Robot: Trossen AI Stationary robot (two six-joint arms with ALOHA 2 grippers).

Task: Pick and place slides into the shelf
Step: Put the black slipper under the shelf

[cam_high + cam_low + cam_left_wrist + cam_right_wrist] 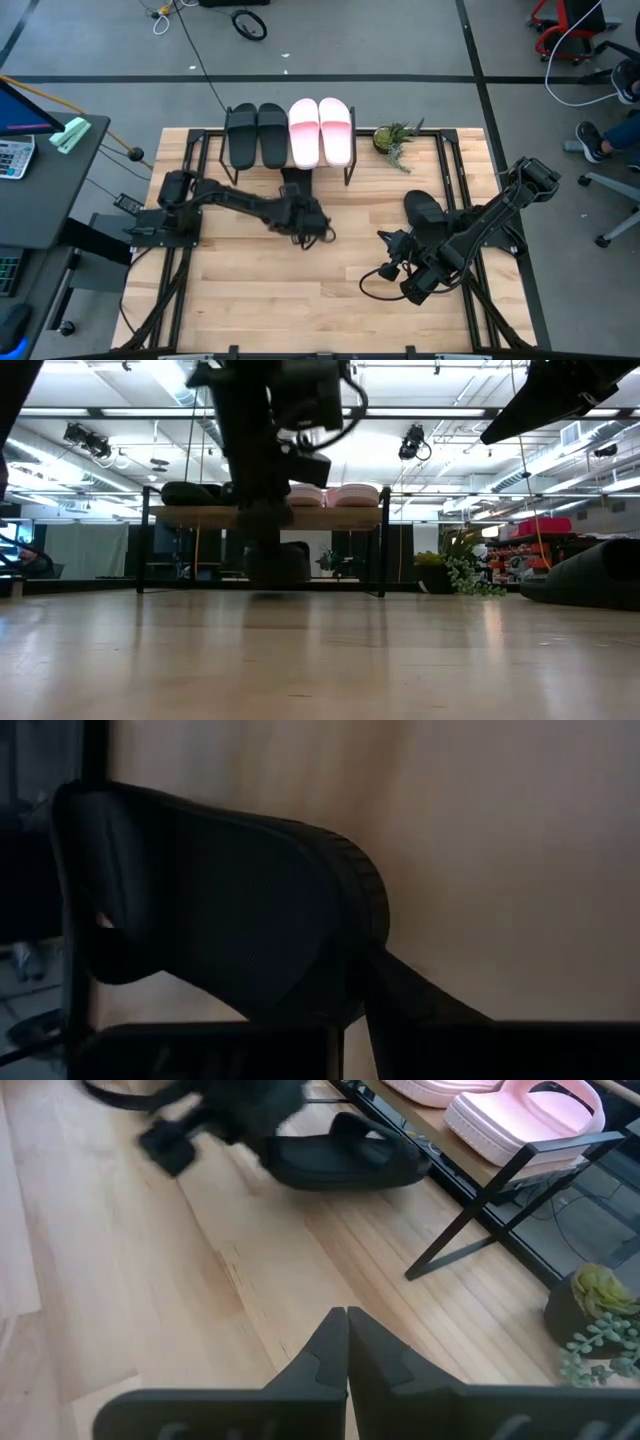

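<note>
The shelf (290, 150) stands at the table's far edge, its board carrying two black slides (257, 133) and two pink slides (321, 130). My left gripper (298, 202) is in front of the shelf, shut on a third black slide (345, 1155), which fills the left wrist view (230, 910). A fourth black slide (422, 208) lies sole-down on the table, right of centre. My right gripper (347, 1330) is shut and holds nothing; it hovers near that slide (600, 575), pointing toward the shelf. My left gripper holds the black slide (275, 565) from above, at the shelf's front edge. The gripper's own body hides the place of contact, so which part it has cannot be told. In the low view the slide hangs level below the gripper, just clear of the table.
A small potted plant (396, 140) stands right of the shelf, at the far edge. Black frame rails (458, 180) run along the table's left and right sides. Bare wood (280, 290) lies across the near half. A desk with a calculator (15, 155) stands left of the table.
</note>
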